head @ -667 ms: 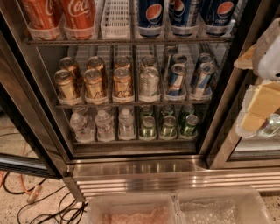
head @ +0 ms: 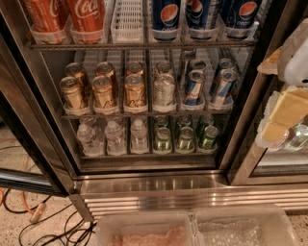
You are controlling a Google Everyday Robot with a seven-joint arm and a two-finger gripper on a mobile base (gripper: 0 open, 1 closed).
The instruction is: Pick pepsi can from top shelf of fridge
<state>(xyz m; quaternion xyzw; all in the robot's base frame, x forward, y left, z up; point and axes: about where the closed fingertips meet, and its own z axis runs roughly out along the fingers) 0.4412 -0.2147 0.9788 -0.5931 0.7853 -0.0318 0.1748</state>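
While the gripper point(head: 285, 114) sits at the right edge of the view, in front of the fridge's point(head: 159, 185) right door post and level with the middle rack, it is fully open; nothing visibly held. It is well apart from the pepsi can point(head: 242, 14), which stands upright at the right end of the top shelf point(head: 144, 45), up and left of the gripper. Two more Pepsi cans point(head: 166, 17) stand beside it to the left, each in its own lane tray. Next left is a white lane tray point(head: 127, 20), then two red Coca-Cola cans point(head: 88, 17). Middle rack: gold cans point(head: 103, 91) on the left, silver cans point(head: 164, 91) in the centre, slim blue-and-silver cans point(head: 194, 86) on the right. Bottom rack: water bottles point(head: 114, 137) left, green cans point(head: 185, 138) right. Below the ribbed base, two clear plastic bins point(head: 243, 228); cables point(head: 45, 226) on the floor at lower left.
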